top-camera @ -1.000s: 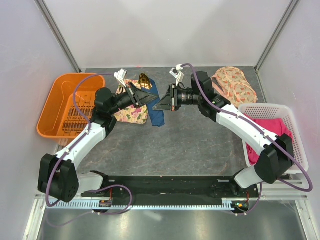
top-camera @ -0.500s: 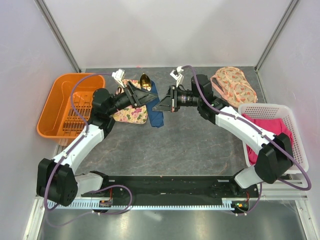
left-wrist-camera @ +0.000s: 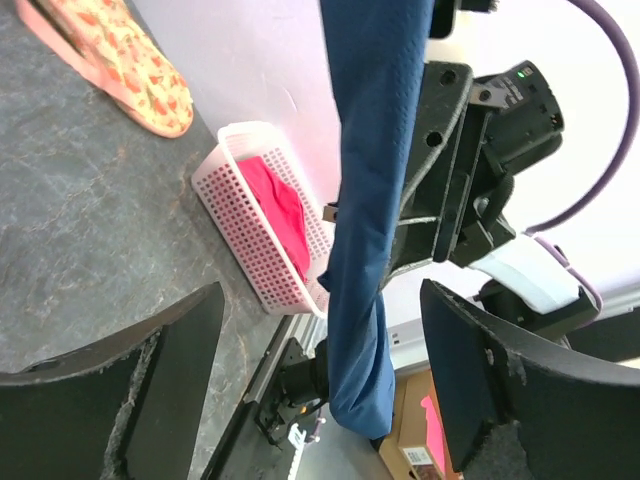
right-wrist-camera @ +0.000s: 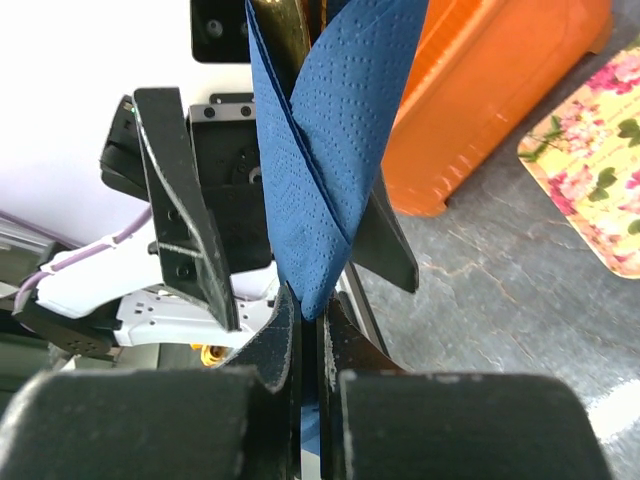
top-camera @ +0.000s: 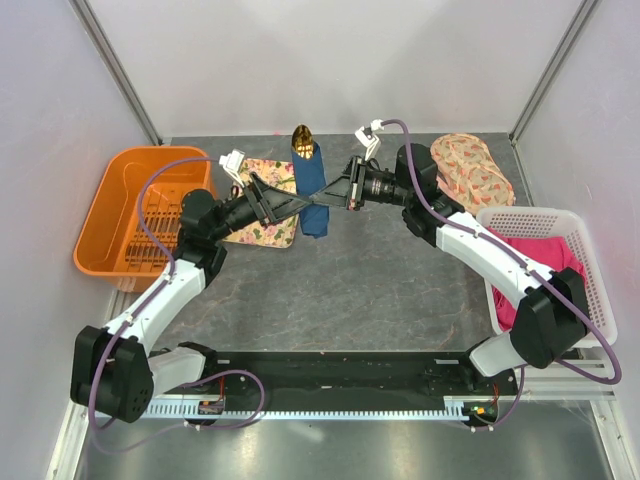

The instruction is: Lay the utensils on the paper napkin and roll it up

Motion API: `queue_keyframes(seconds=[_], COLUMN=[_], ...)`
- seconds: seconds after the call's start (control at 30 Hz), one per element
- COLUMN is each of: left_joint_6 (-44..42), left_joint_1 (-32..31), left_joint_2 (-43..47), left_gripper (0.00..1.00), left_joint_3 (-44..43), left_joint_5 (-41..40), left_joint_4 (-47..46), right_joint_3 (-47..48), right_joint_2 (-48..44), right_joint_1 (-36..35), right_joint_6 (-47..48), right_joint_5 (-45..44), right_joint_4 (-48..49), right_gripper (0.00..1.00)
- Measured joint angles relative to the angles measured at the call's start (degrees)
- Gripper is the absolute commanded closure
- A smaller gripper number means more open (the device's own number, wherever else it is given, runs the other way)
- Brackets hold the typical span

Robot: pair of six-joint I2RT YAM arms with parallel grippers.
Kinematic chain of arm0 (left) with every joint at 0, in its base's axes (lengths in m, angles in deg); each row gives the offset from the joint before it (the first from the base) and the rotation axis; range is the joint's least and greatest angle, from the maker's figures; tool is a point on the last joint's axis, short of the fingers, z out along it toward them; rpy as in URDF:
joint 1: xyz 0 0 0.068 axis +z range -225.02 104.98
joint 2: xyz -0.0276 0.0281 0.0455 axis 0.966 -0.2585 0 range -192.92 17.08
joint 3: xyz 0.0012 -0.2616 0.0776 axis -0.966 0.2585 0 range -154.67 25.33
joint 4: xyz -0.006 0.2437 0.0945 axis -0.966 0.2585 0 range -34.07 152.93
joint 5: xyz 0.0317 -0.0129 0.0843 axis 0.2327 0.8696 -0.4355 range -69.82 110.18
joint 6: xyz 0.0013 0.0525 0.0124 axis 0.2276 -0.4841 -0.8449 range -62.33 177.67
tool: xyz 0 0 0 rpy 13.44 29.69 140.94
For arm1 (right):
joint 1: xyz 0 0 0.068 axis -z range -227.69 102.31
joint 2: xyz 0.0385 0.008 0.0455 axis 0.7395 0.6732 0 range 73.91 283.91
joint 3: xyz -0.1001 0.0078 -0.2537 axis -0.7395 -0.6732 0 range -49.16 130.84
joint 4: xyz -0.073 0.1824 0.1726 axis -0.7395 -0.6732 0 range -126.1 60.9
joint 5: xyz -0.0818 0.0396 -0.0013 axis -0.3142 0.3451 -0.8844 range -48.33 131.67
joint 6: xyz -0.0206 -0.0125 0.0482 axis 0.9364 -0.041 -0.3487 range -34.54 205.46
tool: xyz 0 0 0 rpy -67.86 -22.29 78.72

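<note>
3 pale walls (top-camera: 330,60); mottled grey tabletop (top-camera: 380,290) beneath airborne paper napkin (top-camera: 309,170).

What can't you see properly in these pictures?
- Top view: the paper napkin wraps the utensils; only a gold tip shows, so no count.
- Left wrist view: the top edge cuts off the napkin's upper end.
- Right wrist view: the right gripper covers the napkin's lower end.

The left gripper (left-wrist-camera: 320,295) was closed, and now it has opened wide, with one finger on each side of the paper napkin (top-camera: 312,188). The right gripper (right-wrist-camera: 308,305) is still closed on the napkin's end. The rolled napkin was already in the air and has moved right and farther back. The gold spoon (top-camera: 302,140) in its top went with it.
</note>
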Motion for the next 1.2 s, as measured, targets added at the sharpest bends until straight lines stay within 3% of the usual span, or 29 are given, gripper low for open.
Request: queue_keyframes(seconds=[0.23, 0.43, 0.47, 0.53, 0.57, 0.67, 0.87, 0.9, 0.97, 1.0, 1.2], left_joint_6=[0.02, 0.02, 0.02, 0.02, -0.04, -0.09, 0.0, 0.0, -0.07, -0.15, -1.42], left_joint_1=[-2.32, -4.52, -4.72, -4.9, -4.96, -4.98, -4.98, -4.98, -4.98, -4.98, -4.96], left_joint_2=[-1.25, -3.23, -3.5, -3.96, -4.11, -4.24, -3.93, -3.82, -3.67, -3.61, -3.56], left_gripper=[0.16, 0.3, 0.42, 0.54, 0.7, 0.98, 0.98, 0.98, 0.98, 0.98, 0.98], left_joint_3=[0.02, 0.02, 0.0, 0.0, -0.02, -0.13, -0.17, -0.17, -0.17, -0.17, -0.15], left_joint_5=[0.94, 1.22, 1.27, 1.31, 1.36, 1.64, 1.64, 1.64, 1.68, 1.77, 2.32], left_joint_4=[-5.2, -8.61, -8.85, -9.07, -9.18, -9.4, -8.22, -8.0, -7.54, -7.15, -4.66], right_joint_3=[-0.74, -1.36, -1.46, -1.75, -1.95, -2.25, -2.32, -2.32, -2.32, -2.32, -0.92], right_joint_2=[0.0, 0.0, 0.0, 0.0, 0.0, 0.0, 0.0, 0.0, 0.0, 0.0, -0.02], right_joint_1=[0.0, 0.0, 0.0, 0.0, 0.0, 0.0, 0.0, 0.0, 0.0, 0.0, 0.07], right_joint_6=[-2.64, -4.2, -4.42, -4.85, -5.07, -5.14, -4.09, -3.98, -3.74, -3.69, -2.51], right_joint_5=[-0.39, -0.57, -0.59, -0.59, -0.61, -1.05, -0.96, -0.96, -0.94, -0.92, -0.74], right_joint_4=[2.71, 4.74, 4.98, 5.46, 5.79, 6.03, 6.19, 6.14, 5.92, 5.7, 3.04], right_gripper=[1.0, 1.0, 1.0, 1.0, 1.0, 1.0, 1.0, 0.89, 0.77, 0.65, 0.5])
